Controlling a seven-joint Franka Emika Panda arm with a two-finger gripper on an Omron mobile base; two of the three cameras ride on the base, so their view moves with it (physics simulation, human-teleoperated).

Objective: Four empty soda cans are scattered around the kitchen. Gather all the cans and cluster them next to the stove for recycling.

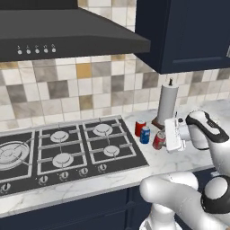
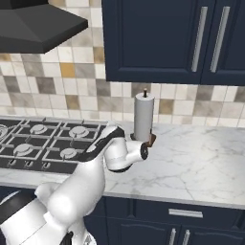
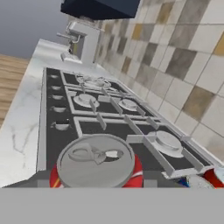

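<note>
My pincer [image 1: 163, 138] is closed narrow on a red can [image 1: 158, 141], gripping it by the sides. From the left base view the can sits right against the end of my hand, low over the white marble tabletop [image 1: 188, 155]. I cannot tell whether its bottom touches the marble or hangs just clear of it. It looks slightly tilted.

In the hand view the same can's silver top, pull tab up, sits at the bottom centre in front of me [image 3: 96, 161], with the red rim showing below it.

Two more cans stand on the tabletop just to the right of the stove [image 1: 67, 150]. The blue can [image 1: 145, 134] is nearest mine, just beside it and toward the stove. The second red can [image 1: 140, 127] stands touching or almost touching the blue one, a little farther back toward the wall. All three make a tight group off the stove's right edge. In the hand view the blue can [image 3: 192, 182] and the second red can [image 3: 215, 176] peek in at the bottom right corner.

The paper roll [image 1: 168, 101] stands upright on its dark base behind the cans, near the tiled wall [image 1: 67, 85]. The hood [image 1: 67, 38] hangs over the stove, and a navy cabinet [image 1: 188, 31] hangs over the roll.
</note>
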